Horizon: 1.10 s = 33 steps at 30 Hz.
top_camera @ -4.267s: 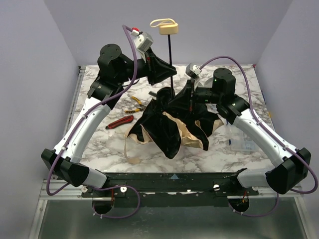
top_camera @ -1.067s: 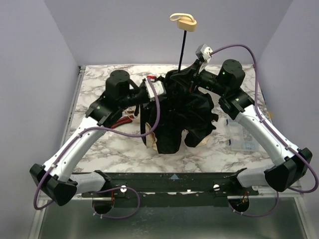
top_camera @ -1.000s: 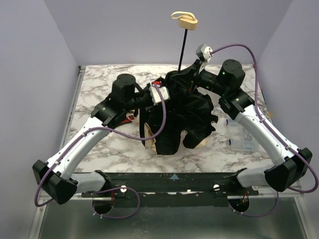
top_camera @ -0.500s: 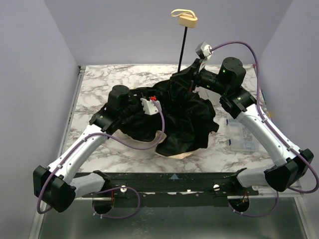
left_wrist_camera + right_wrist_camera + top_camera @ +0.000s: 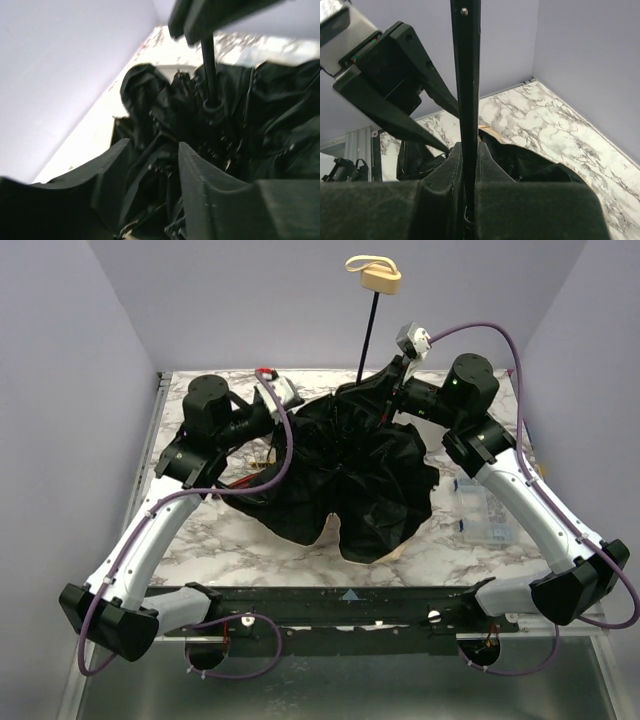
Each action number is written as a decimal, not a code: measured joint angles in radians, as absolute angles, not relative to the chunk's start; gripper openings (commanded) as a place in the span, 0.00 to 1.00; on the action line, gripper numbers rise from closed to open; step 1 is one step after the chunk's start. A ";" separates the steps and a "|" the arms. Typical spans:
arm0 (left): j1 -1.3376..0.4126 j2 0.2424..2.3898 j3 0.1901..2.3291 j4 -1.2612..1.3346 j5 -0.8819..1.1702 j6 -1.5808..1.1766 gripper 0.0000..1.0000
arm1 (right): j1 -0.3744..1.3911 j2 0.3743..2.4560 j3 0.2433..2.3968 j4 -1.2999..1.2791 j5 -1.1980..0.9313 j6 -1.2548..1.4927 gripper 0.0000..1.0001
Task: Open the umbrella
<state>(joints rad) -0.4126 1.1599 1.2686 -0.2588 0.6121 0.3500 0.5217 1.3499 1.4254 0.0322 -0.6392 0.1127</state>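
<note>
The umbrella (image 5: pixel 345 475) lies canopy-down on the marble table, black lining up and spread wide, with a sliver of peach fabric at its front edge. Its slim black shaft (image 5: pixel 368 335) stands up to the beige handle knob (image 5: pixel 381 278). My right gripper (image 5: pixel 388 390) is shut on the shaft (image 5: pixel 469 75) just above the canopy. My left gripper (image 5: pixel 295 412) is at the canopy just left of the shaft, its fingers (image 5: pixel 117 170) apart over black fabric and ribs (image 5: pixel 165 130). The right gripper also shows at the top of the left wrist view (image 5: pixel 220 15).
A red-handled tool (image 5: pixel 236 483) and yellow-handled pliers (image 5: pixel 263 453) peek out under the canopy's left side. A clear plastic box (image 5: pixel 480 515) lies at the right. Lilac walls close in the table (image 5: pixel 200 540) at the back and both sides.
The left gripper has moved a little left and down and opened wider. The canopy has spread wider and flatter. The right gripper keeps hold of the shaft.
</note>
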 measured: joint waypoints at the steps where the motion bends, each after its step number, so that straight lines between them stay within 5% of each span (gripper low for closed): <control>1: -0.413 1.172 1.287 -0.238 0.627 0.288 0.35 | 0.522 1.350 1.425 0.036 -0.642 0.113 0.00; 7: -0.413 1.243 1.316 -0.118 0.686 -0.058 0.21 | 0.522 1.351 1.425 0.064 -0.663 0.120 0.00; 14: -0.434 1.395 1.368 -0.105 0.695 -0.279 0.21 | 0.522 1.364 1.425 0.104 -0.700 0.139 0.00; 18: -0.441 1.453 1.368 -0.128 0.640 -0.338 0.35 | 0.522 1.367 1.425 0.110 -0.721 0.150 0.00; 24: -0.405 1.523 1.384 -0.185 0.563 -0.368 0.80 | 0.522 1.367 1.426 0.109 -0.722 0.158 0.00; 33: -0.328 1.421 1.290 -0.079 0.627 -0.284 0.84 | 0.522 1.367 1.425 0.077 -0.621 0.162 0.00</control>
